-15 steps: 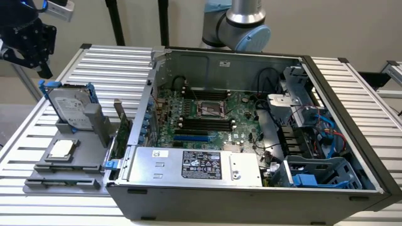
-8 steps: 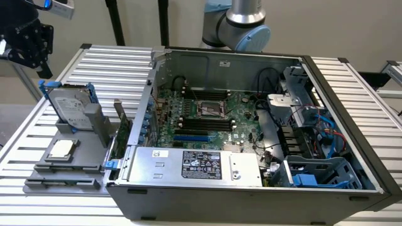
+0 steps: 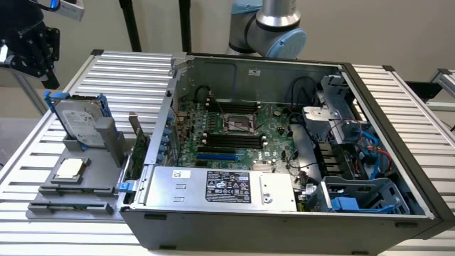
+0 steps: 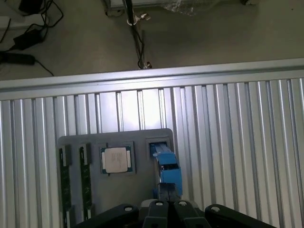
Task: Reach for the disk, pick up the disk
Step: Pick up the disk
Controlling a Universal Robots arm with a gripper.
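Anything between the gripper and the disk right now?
Nothing visible does. The gripper hangs over the disk, which stands on edge in the grey holder with open air above it. The CPU chip lies flat beside it, apart; the computer case stands off to the exterior view's right.

Ribbed aluminium table [image 3: 408, 106], plain beige wall [image 3: 384, 32] behind, two black poles [image 3: 130, 24] — dull floor [image 4: 213, 38], black cables [image 4: 28, 35] trailing across it.

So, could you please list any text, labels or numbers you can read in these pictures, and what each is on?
Nothing here can be read as words.
On the silver box, the black label: print too small.
On the disk: any print is blurred.
On the CPU chip: markings too small.
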